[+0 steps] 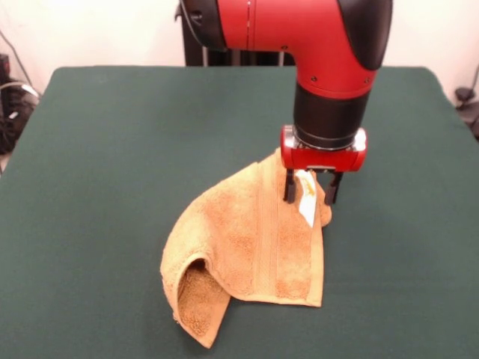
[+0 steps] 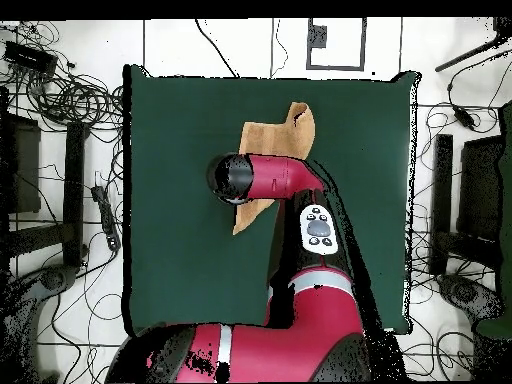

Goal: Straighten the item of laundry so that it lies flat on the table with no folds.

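The orange-tan towel [image 1: 247, 250] lies rumpled on the dark green table [image 1: 112, 149], right of centre in the front view. Its near left corner is folded under and curls up, and its far corner rises toward the gripper. My gripper [image 1: 310, 193] is down at that far corner. Its two black fingers [image 1: 289, 187] stand apart, one on each side of the white label [image 1: 306, 202]. The gripper looks open. In the overhead view the towel [image 2: 272, 136] shows on both sides of the arm's wrist [image 2: 240, 178], which hides the gripper.
The red and black arm [image 2: 300, 300] reaches in over the table's robot side. Cables and stands [image 2: 70, 100] lie on the floor round the table. The table's edges are far from the towel on all sides except the one nearest the front camera.
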